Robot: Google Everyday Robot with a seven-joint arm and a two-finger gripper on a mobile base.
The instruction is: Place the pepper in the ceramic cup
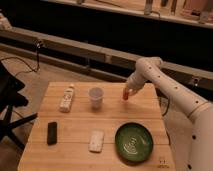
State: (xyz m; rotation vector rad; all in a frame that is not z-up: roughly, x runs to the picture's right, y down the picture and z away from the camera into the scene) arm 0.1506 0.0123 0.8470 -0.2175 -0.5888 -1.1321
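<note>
The pepper is a small red-orange thing at the tip of my gripper, near the far right part of the wooden table. The gripper is shut on the pepper and holds it well above the tabletop. The ceramic cup is a small pale cup standing upright on the table, to the left of the gripper and apart from it. My white arm reaches in from the right.
A wide dark-green bowl sits at the front right. A white bottle lies at the far left, a black flat object at the front left, and a white flat object at the front middle. A dark chair stands left of the table.
</note>
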